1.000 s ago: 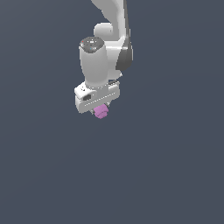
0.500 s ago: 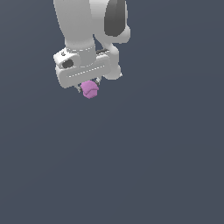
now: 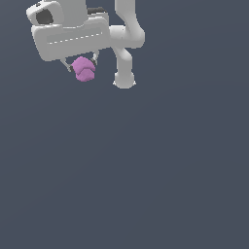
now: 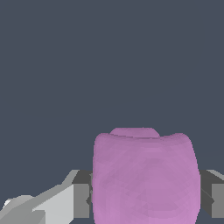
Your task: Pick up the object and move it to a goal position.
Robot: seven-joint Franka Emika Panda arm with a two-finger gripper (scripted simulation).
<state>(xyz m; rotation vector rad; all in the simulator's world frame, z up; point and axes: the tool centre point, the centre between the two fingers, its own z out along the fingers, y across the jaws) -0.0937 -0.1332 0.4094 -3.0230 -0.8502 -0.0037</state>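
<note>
The object [image 3: 83,68] is a small pink-purple lumpy piece held between the two fingers of my white gripper [image 3: 82,66]. The gripper is shut on it, high in the upper part of the exterior view's left. In the wrist view the object [image 4: 144,177] fills the space between the two fingers [image 4: 81,199], one pressing on each side. No goal marker shows in either view.
The white arm's links and its base [image 3: 124,80] stand to the exterior view's right of the gripper. The ground [image 3: 146,170] is a plain dark grey surface.
The gripper has moved up and toward the exterior view's left with the object still in it, and it looms larger in the picture. The arm's base has come into view.
</note>
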